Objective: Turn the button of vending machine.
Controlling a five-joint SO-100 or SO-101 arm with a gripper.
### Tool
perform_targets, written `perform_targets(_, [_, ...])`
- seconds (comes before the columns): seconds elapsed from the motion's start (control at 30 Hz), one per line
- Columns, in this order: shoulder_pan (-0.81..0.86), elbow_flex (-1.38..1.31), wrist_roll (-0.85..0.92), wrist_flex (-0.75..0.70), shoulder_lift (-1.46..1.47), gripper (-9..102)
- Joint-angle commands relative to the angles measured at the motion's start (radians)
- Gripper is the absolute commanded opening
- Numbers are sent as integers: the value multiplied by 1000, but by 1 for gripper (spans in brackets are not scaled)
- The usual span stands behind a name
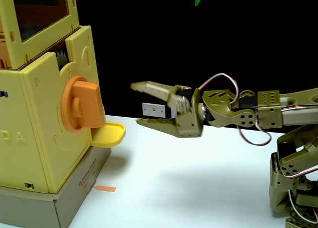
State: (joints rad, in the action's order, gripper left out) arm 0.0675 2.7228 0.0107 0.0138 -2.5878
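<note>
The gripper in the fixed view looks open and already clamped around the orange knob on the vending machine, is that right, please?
Not quite. The gripper is open, but it is not on the button: the fixed view shows it to the right of the knob, with a clear gap between them. The knob sits untouched on the vending machine.

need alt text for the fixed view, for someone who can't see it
An olive-green robot arm reaches in from the right, its open gripper pointing at, but short of, the orange knob on a pale yellow toy vending machine at left. The machine stands on a cardboard base on a white table.
</note>
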Motion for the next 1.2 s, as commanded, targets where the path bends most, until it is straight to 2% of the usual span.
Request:
perform_targets(0.0, [12,17,512,-31,-40,42])
perform_targets(0.17, [12,5,877,103,38,44])
perform_targets(0.33, [9,-18,1150,422,235,41])
perform_targets(0.57, [21,-155,1233,735,565,38])
perform_targets(0.83, [58,-364,1247,761,767,36])
perform_targets(1.17, [101,-396,1264,742,819,35])
